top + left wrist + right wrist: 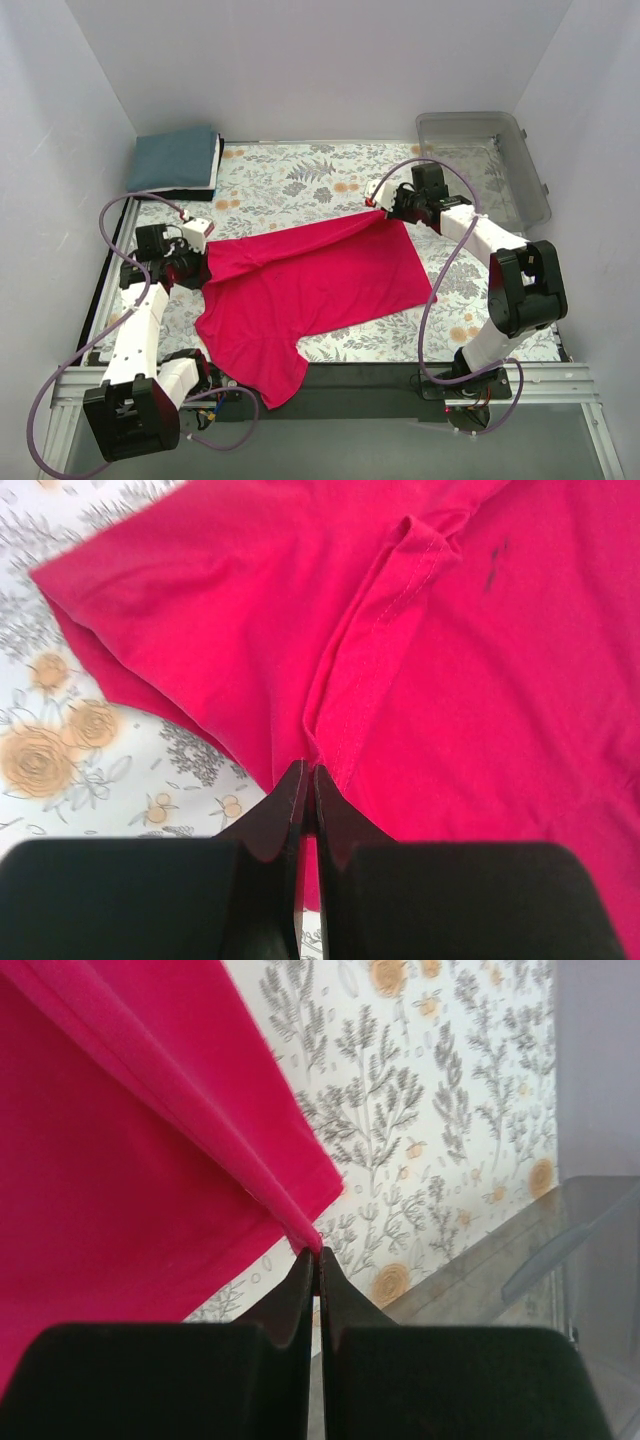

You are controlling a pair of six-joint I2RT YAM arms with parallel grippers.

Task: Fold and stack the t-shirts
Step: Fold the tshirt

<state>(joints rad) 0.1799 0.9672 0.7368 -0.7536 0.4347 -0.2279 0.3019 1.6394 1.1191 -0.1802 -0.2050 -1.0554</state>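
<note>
the crimson-pink shirt (310,285) is lying rumpled and half-folded across the middle of the table (300,180), one end spilling over the near edge, and the teal-blue shirt (175,158) sits folded in the far-left corner

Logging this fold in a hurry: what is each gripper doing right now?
Left gripper: shut, pinching the crimson-pink t-shirt at a stitched hem.
Right gripper: shut, pinching a corner of the same shirt.

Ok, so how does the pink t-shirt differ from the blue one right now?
The pink t-shirt lies spread across the middle of the table; the blue t-shirt is a compact folded block in the far left corner. The pink one is pinched at opposite edges by the left gripper and right gripper; the blue one is untouched. Both are plain single-colour cloth.
</note>
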